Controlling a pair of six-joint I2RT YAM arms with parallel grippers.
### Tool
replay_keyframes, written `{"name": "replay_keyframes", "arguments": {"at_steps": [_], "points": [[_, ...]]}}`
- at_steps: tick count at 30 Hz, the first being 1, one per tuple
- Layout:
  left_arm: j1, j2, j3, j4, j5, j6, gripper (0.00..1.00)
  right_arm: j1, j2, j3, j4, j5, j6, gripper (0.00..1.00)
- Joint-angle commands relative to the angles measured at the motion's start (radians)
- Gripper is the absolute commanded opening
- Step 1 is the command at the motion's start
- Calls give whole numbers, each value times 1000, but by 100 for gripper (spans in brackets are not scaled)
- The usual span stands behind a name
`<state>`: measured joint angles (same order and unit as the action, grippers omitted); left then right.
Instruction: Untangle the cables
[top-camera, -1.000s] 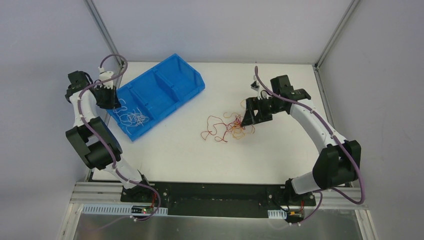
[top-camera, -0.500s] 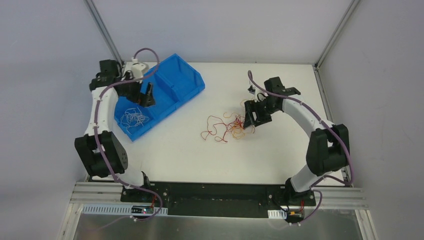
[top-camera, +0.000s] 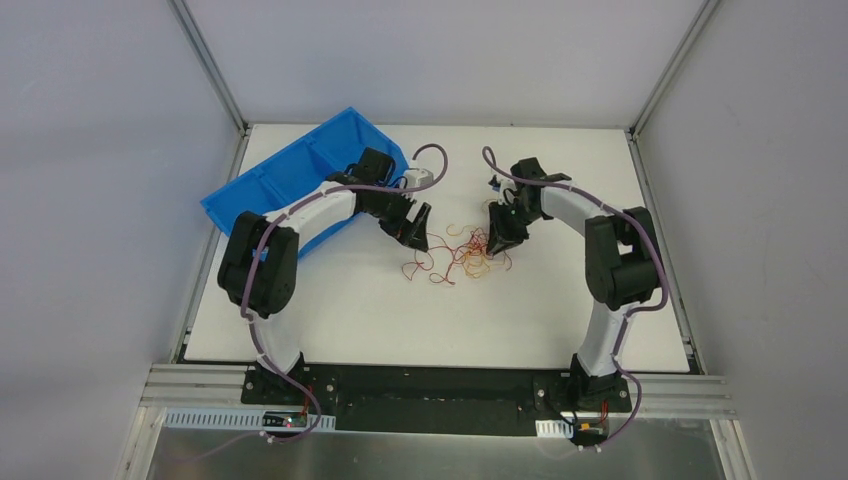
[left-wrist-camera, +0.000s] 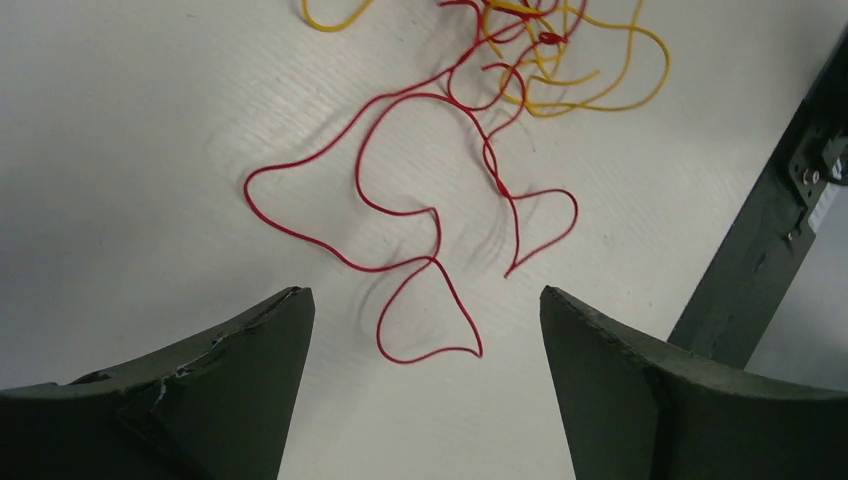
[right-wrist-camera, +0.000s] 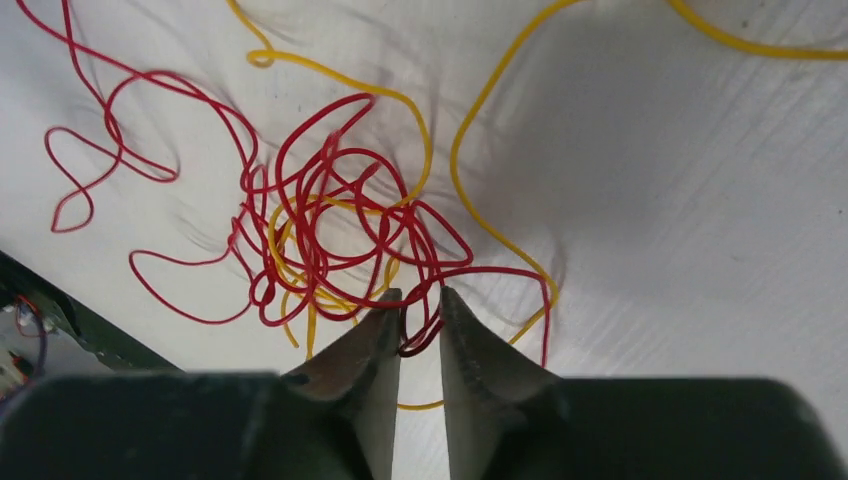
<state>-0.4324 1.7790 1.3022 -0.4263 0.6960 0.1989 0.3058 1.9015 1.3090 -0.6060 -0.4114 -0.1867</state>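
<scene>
The cables (top-camera: 470, 258) lie in a tangle of thin red and orange-yellow wire at the middle of the white table. My right gripper (top-camera: 497, 243) is down at the right side of the tangle. In the right wrist view its jaws (right-wrist-camera: 420, 292) stand a narrow slit apart, with a loop of red cable (right-wrist-camera: 340, 230) caught between the tips. A yellow cable (right-wrist-camera: 453, 150) curves past it. My left gripper (top-camera: 416, 235) hangs open above the tangle's left edge. A loose red cable (left-wrist-camera: 400, 215) lies on the table just beyond its fingertips (left-wrist-camera: 424, 292), and nothing is between them.
A blue bin (top-camera: 250, 190) stands at the back left, partly hidden behind my left arm. The dark rail along the table's front edge (left-wrist-camera: 760, 250) shows at the right edge of the left wrist view. Metal frame posts rise at the table's far corners.
The left arm has swung from over the blue bin to the tangle's left side, and its jaws have opened. The right gripper's jaws have closed in on the red loop.
</scene>
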Motion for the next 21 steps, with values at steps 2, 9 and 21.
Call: {"name": "replay_keyframes", "arguments": {"at_steps": [2,9,21], "points": [[14,94,103,183,-4,-195,82,8,-20,-36,-6,-117,-28,1],[-16,58,-7,190,-1,-160,91,-6,-152,-142,-49,-144,-92,0],[-234,100,-119,185,-267,-180,93,-47,-183,-173,-78,-115,-52,0]]}}
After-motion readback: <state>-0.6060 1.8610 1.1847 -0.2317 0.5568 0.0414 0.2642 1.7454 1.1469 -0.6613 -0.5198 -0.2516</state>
